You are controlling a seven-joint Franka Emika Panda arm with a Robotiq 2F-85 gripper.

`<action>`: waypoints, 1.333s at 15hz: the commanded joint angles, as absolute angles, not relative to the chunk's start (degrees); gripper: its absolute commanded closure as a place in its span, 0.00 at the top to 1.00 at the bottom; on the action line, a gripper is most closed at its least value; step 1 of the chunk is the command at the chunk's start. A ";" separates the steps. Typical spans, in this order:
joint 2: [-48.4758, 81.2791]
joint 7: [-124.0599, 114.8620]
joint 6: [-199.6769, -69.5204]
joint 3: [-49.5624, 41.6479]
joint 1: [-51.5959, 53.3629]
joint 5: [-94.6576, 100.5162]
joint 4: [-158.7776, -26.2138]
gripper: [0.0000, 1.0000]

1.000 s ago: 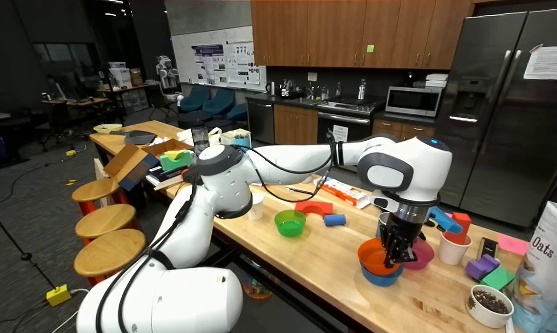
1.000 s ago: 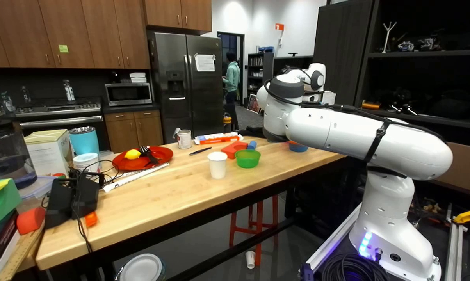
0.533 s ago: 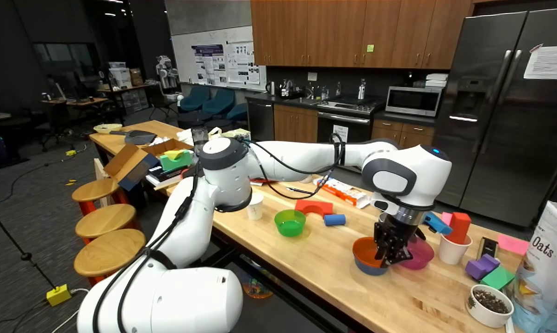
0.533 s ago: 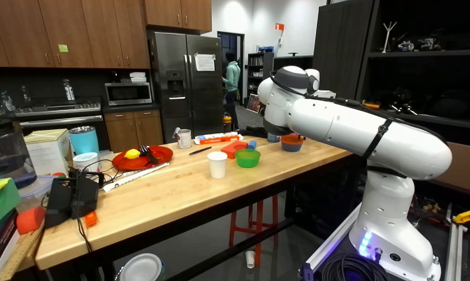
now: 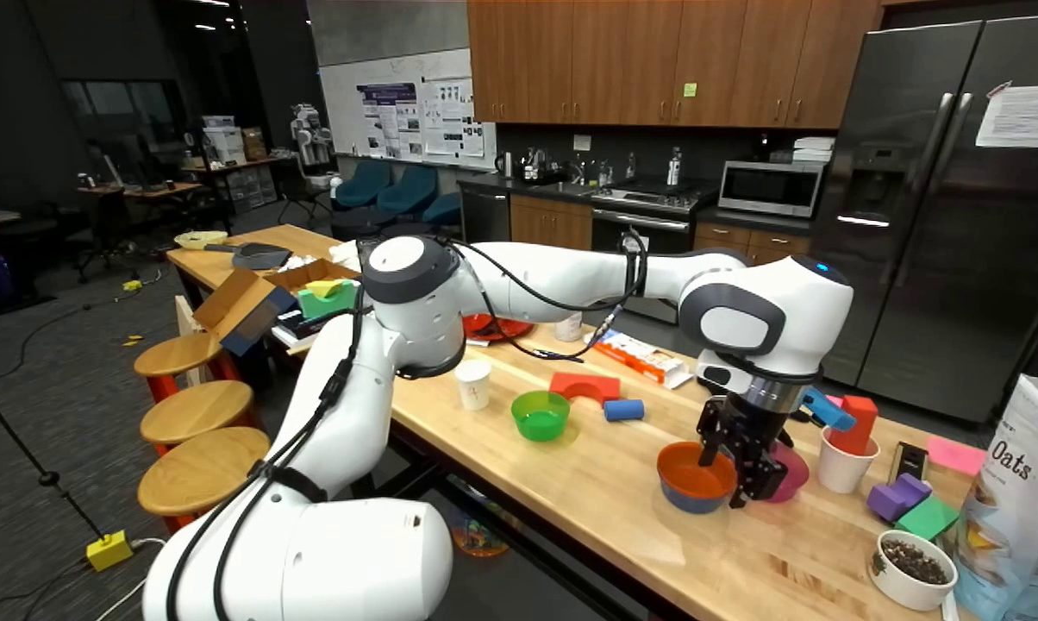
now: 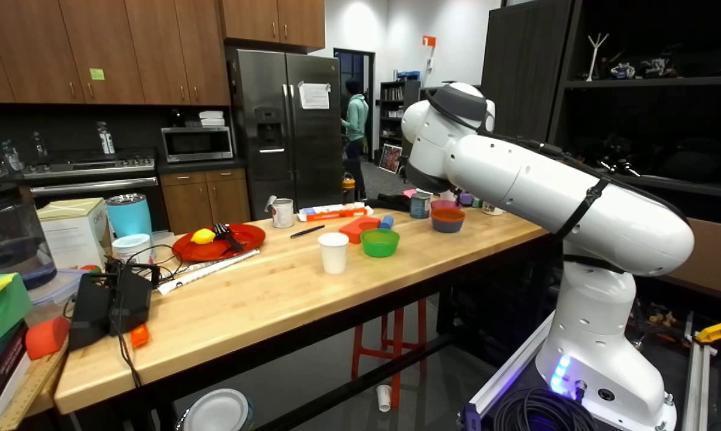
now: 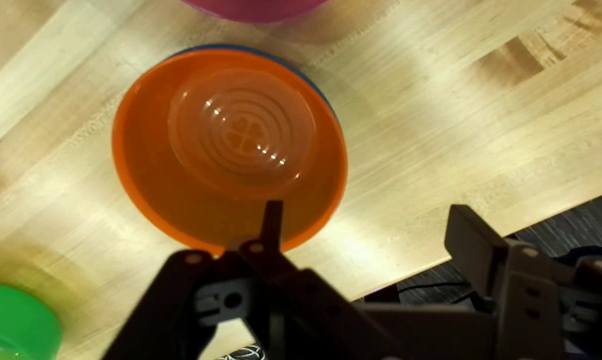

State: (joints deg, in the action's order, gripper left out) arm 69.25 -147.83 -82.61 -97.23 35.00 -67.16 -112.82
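An orange bowl [image 7: 241,135] sits nested in a blue bowl [image 5: 694,500] on the wooden table, as both exterior views show. Only a thin crescent of the blue rim [image 7: 301,75] shows in the wrist view. My gripper [image 7: 366,212] is open, its fingers wide apart with nothing between them. One finger [image 7: 272,217] overlaps the orange bowl's near rim in the picture; whether it touches cannot be told. The other finger [image 7: 473,245] is off the bowl, towards the table edge. Beside the nested pair stands a pink bowl [image 5: 791,479], partly hidden by the gripper.
A green bowl [image 5: 540,416], red arch block [image 5: 584,386] and blue cylinder [image 5: 624,410] lie farther along the table. A grey can [image 6: 420,205] stands close to the bowls. A cup with a red block [image 5: 853,431] and an oats bag [image 5: 1010,500] are near the table's end.
A second ago the gripper was shut at the orange bowl's rim, with the bowl tilted over the blue one. Now the orange bowl rests inside it, and the gripper has opened. The blue bowl shifted slightly.
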 commanded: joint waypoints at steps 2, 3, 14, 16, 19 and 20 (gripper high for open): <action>63.43 -149.18 -87.36 -99.82 39.29 -63.75 -116.58 1.00; 63.15 -149.57 -87.72 -100.23 39.85 -63.27 -116.88 1.00; 72.72 -149.09 -77.51 -99.35 36.84 -67.45 -115.72 1.00; 74.32 -149.08 -75.75 -98.97 36.08 -68.47 -115.32 1.00; 76.66 -149.07 -73.62 -98.90 34.92 -69.79 -114.74 1.00; 77.42 -149.07 -73.00 -98.98 34.51 -70.16 -114.46 1.00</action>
